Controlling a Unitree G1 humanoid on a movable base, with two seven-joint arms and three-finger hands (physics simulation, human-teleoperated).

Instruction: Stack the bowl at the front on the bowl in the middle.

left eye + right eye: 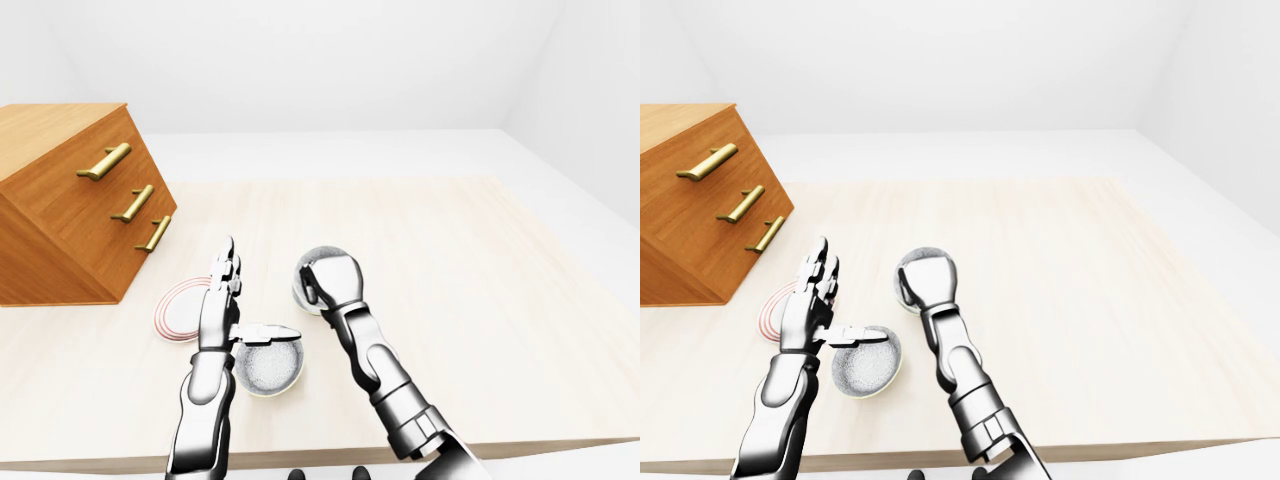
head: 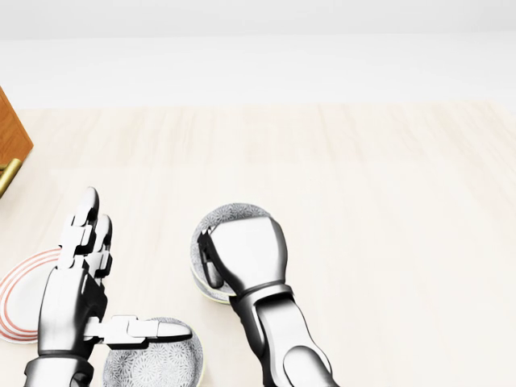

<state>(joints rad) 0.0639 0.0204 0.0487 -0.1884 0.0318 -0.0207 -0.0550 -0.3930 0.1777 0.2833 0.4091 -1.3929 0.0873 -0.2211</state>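
Note:
A grey speckled bowl with a cream rim point(image 1: 268, 372) sits nearest the bottom of the left-eye view. My left hand point(image 1: 250, 300) stands open beside it, fingers pointing up the view and thumb stretched across its upper rim. A second grey bowl point(image 2: 234, 216) lies a little further up, mostly hidden under my right hand point(image 2: 211, 260). That hand's fingers curl down over its left rim. A flat bowl with pink rings point(image 1: 178, 306) rests left of my left hand.
A wooden drawer chest with brass handles point(image 1: 70, 200) stands at the left of the pale wooden table point(image 1: 480, 300). The table's near edge point(image 1: 520, 443) runs along the bottom of the eye views.

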